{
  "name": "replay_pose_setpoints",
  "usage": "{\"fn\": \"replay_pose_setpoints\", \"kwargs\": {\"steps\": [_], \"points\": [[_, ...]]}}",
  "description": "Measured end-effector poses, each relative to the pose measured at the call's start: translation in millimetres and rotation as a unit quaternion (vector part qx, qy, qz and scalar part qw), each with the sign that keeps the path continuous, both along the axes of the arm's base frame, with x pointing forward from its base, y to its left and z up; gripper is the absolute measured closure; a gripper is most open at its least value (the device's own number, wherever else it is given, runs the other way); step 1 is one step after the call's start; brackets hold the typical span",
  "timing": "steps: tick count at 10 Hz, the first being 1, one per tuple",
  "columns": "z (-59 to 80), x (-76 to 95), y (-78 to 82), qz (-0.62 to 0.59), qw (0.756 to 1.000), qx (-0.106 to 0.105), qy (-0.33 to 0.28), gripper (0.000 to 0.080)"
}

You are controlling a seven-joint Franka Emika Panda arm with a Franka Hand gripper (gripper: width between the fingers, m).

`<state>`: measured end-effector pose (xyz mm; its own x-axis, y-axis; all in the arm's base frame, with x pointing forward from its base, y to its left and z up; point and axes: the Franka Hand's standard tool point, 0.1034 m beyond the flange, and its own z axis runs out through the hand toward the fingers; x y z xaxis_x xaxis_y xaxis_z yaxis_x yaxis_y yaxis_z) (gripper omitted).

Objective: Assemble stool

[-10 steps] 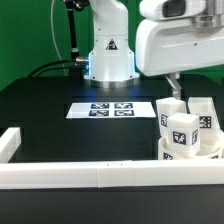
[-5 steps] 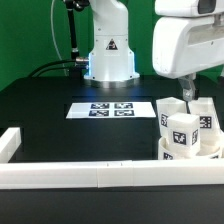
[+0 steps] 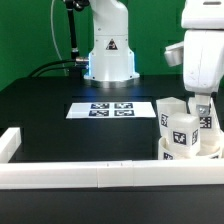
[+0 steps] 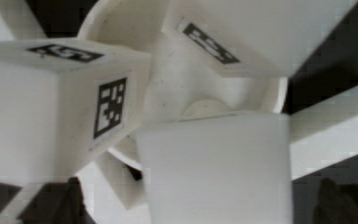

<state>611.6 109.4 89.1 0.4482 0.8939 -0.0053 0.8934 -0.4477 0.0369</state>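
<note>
At the exterior view's lower right, the gripper (image 3: 203, 104) hangs over the stool (image 3: 188, 135) legs; its fingers are spread

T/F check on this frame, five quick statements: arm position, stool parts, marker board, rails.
1. The end effector is over the stool parts at the exterior view's right. True.
2. The marker board lies flat on the table in front of the robot base. True.
3. The tagged legs lie scattered at the exterior view's left. False: they stand clustered on the seat at the right.
4. A white border rail runs along the near edge. True.
5. The marker board carries a stool leg. False: it carries only tags.
</note>
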Motion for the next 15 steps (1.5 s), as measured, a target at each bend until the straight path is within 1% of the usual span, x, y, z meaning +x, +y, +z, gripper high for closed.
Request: {"fn": "replay_pose_setpoints", "kwargs": {"steps": [1,2,3,4,7,8,10,11,12,13,15], "points": [[0.4,0.4,-0.6,-0.005,1.000,0.000,0.000,0.0286],[0.1,0.3,-0.8,-0.014,1.000,0.000,0.000,0.0286],[0.0,0.3,-1.1,-0.014,1.000,0.000,0.000,0.0435],[0.0,0.3,-1.2,-0.018,1.000,0.000,0.000,0.0465],[-0.1,0.2,-1.1,-0.141,0.990,0.004,-0.003,0.0465],[-0.9,0.5,-0.6,-0.200,0.980,0.006,-0.004,0.0465],[-1.3,2.6,4.0,-0.354,0.935,0.010,-0.006,0.0465],[-1.2,4.2,4.8,-0.411,0.912,0.014,-0.004,0.0465],[-1.3,4.4,7.2,-0.503,0.864,0.029,0.004,0.0465],[-1.2,4.5,7.6,-0.521,0.853,0.030,0.004,0.0465],[-1.3,4.3,8.2,-0.576,0.817,0.032,0.005,0.0465]]}}
